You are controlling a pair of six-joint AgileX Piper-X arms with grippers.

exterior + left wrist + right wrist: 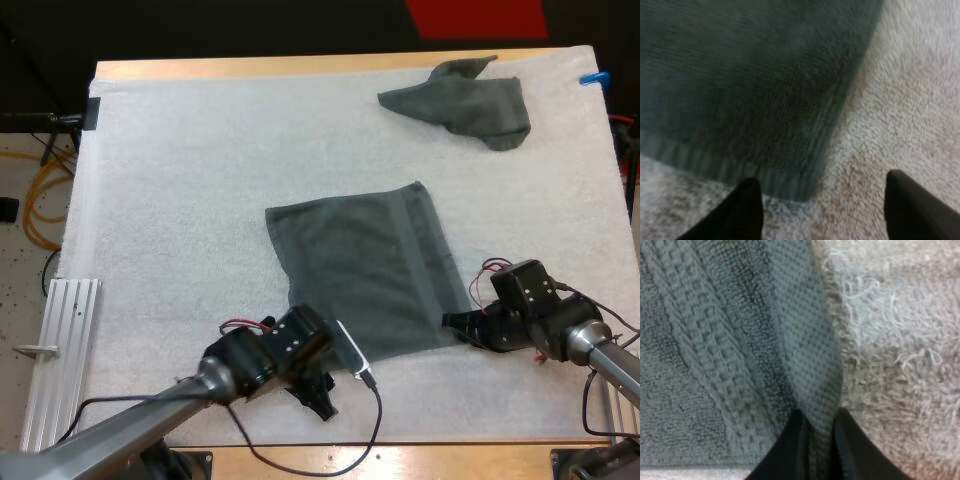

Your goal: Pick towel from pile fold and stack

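Wooden bench (300,66) is carrying a white mat (180,200) that's covering nearly all of it. Flat towel (370,270), dark grey-green, is lying spread on the mat approx mid-bench. A band is running near its right edge, and it's sitting skewed, not square to the mat's edges. Crumpled towel (465,105), same colour, is lying bunched well beyond the flat towel's far-right corner, apart from it, by the mat's far edge. A ribbed metal rail (60,350) is lying well off to the flat towel's left, along the mat's side.

L arm (130,420) is sitting just off the flat towel's near-left corner. L jaws are standing well apart, gripping nothing. In the left wrist view the black fingers (747,210) are hanging either side of the flat towel (740,75) corner, one tip right at the hem, the other over bare mat (900,100). Can't tell whether either tip is touching down.

R arm (600,350) is sitting at the flat towel's near-right corner. R jaws are clamping the flat towel (715,365). In the right wrist view a raised fold of its edge is being pinched betw. both fingers (790,455), w/ fabric pressing on each side and mat (900,340) just beside.
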